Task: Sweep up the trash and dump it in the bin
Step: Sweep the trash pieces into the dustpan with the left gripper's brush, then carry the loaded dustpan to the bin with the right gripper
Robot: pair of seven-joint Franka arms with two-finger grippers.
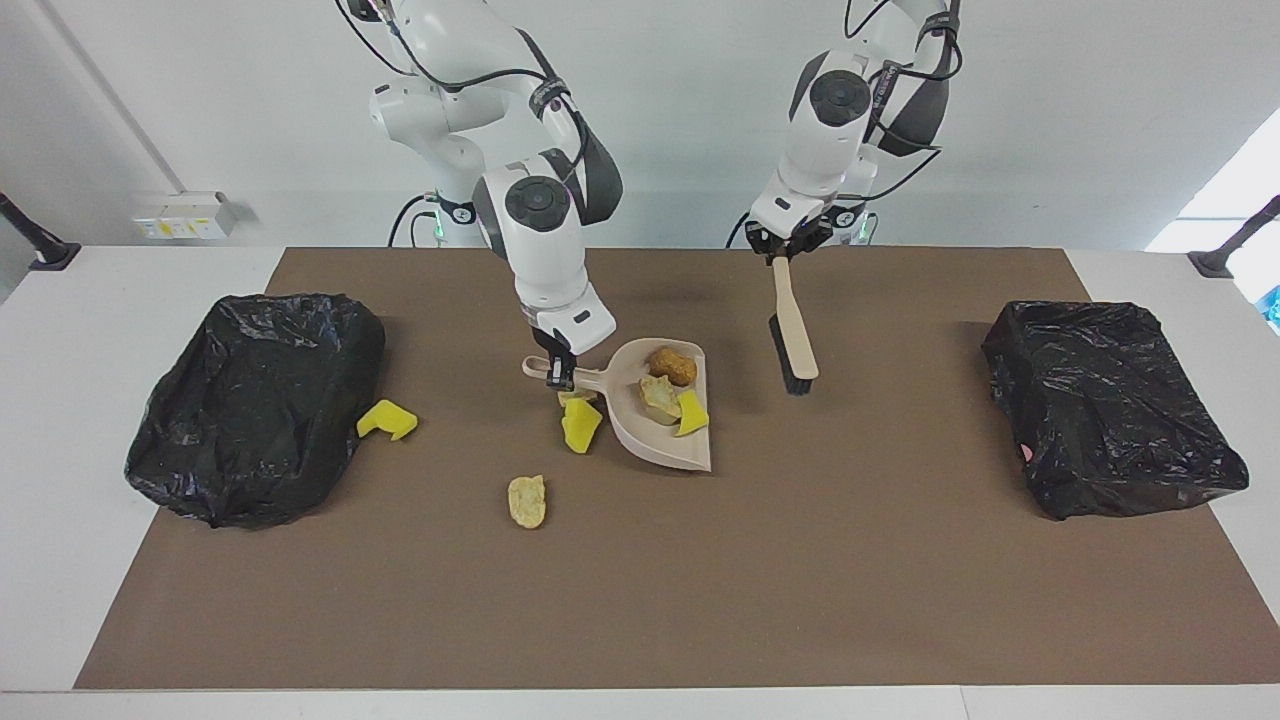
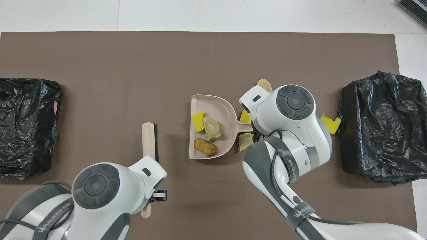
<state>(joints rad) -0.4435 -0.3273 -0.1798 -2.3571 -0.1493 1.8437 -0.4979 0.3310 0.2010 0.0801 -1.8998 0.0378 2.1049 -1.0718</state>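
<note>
My right gripper (image 1: 557,374) is shut on the handle of the beige dustpan (image 1: 640,440). The pan carries three pieces of trash: an orange-brown lump (image 1: 672,365), a beige lump (image 1: 657,393) and a yellow chunk (image 1: 692,413). Loose on the mat by the handle lie a yellow chunk (image 1: 580,426) and a beige lump (image 2: 246,141). A pale lump (image 1: 527,501) lies farther from the robots. My left gripper (image 1: 783,252) is shut on the handle of the brush (image 1: 793,335). The brush hangs tilted over the mat beside the pan. The black-bagged bin (image 1: 260,400) sits at the right arm's end.
Another yellow chunk (image 1: 387,420) lies against that bin. A second black-bagged bin (image 1: 1110,405) sits at the left arm's end of the brown mat (image 1: 700,600). In the overhead view my right wrist covers its gripper and part of the pale lump (image 2: 264,83).
</note>
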